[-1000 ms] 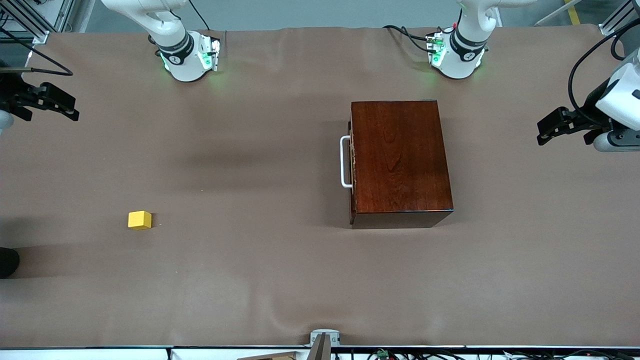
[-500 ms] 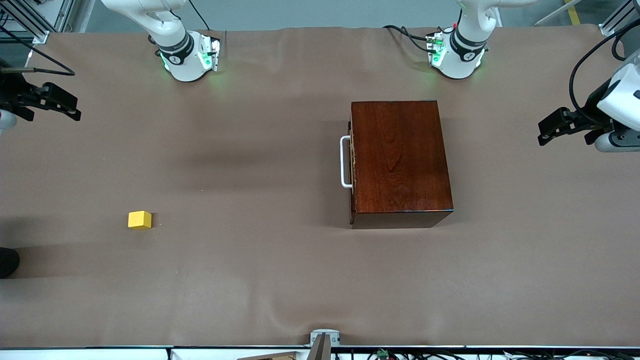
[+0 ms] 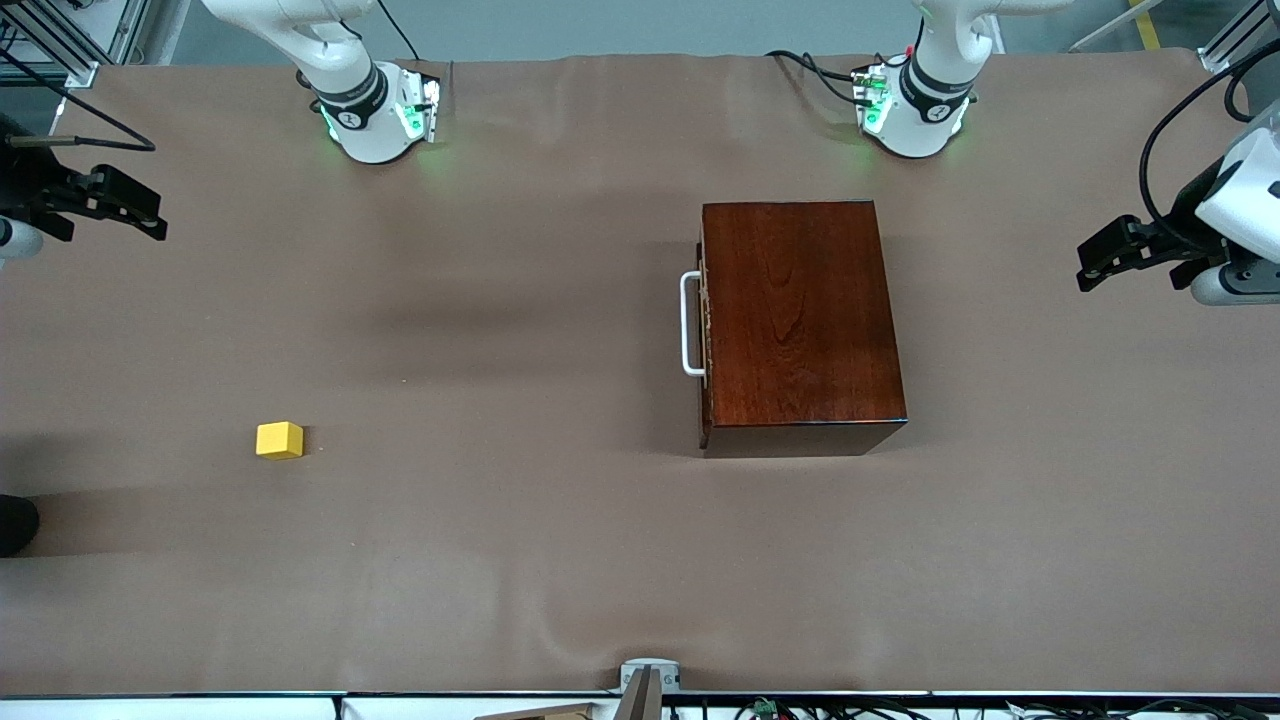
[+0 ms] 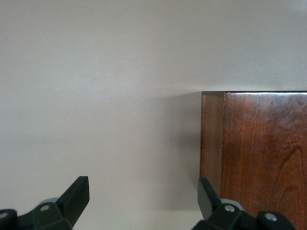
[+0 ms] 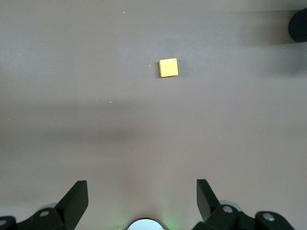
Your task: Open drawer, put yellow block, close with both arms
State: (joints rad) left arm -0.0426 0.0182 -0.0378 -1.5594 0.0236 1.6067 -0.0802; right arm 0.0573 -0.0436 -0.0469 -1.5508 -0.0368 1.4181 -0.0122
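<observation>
One brown tabletop (image 3: 560,560) carries two white arms, one dark reddish-brown wooden box (image 3: 800,320) and one yellow block (image 3: 279,439). The box sits toward the left arm's end, nearer the arms' edge of the tabletop than the block. Its drawer is pushed in, and only the white U-shaped handle (image 3: 689,323) shows, facing the right arm's end. The single yellow block lies on the cloth toward the right arm's end, well apart from the box.

The right gripper (image 3: 128,212) hangs in the air over the right arm's end of the tabletop, jaws spread wide and holding nothing. The left gripper (image 3: 1105,260) hangs over the left arm's end, beside the box, jaws also spread wide and empty.

The front view shows the handle and both arm bases; neither wrist view shows the handle. The left wrist view shows one top corner of the box (image 4: 254,153) just past one of the left gripper's fingers (image 4: 207,194). The right wrist view shows the block (image 5: 168,67) on bare cloth, well apart from the right gripper's fingers (image 5: 76,196) and roughly in line with the gap between them
</observation>
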